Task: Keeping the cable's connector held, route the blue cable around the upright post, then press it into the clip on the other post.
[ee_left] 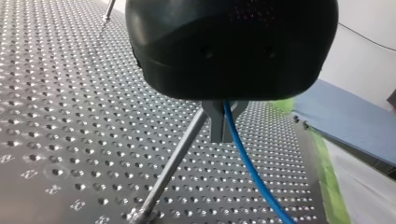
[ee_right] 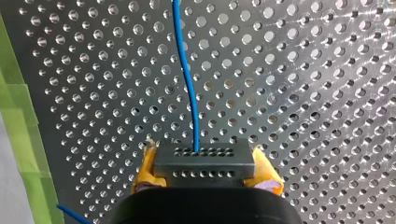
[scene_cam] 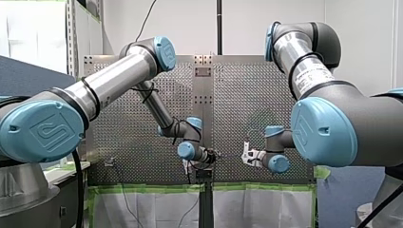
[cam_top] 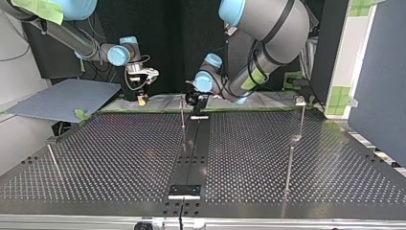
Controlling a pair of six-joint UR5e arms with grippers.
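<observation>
Two grippers held the blue cable (ee_right: 187, 70) over the table (cam_top: 287, 143), at the top view's far edge.
My right gripper (ee_right: 204, 156) clamped the connector (ee_right: 205, 169); my left gripper (ee_left: 222, 130) pinched the cable beside the upright post (ee_left: 177, 156).

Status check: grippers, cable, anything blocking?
Right gripper shut on connector. Left gripper shut on blue cable, beside upright post. Clip post apart, no cable seen there. Nothing seen in the way.

You've got a perforated grey metal table (ee_right: 327, 93) w/ shiny finish; thin blue cable (ee_right: 187, 70) has smooth plastic jacket; dark rectangular connector block (ee_right: 204, 161) looks matt plastic; slim metal post (ee_left: 173, 163) gleams.
</observation>
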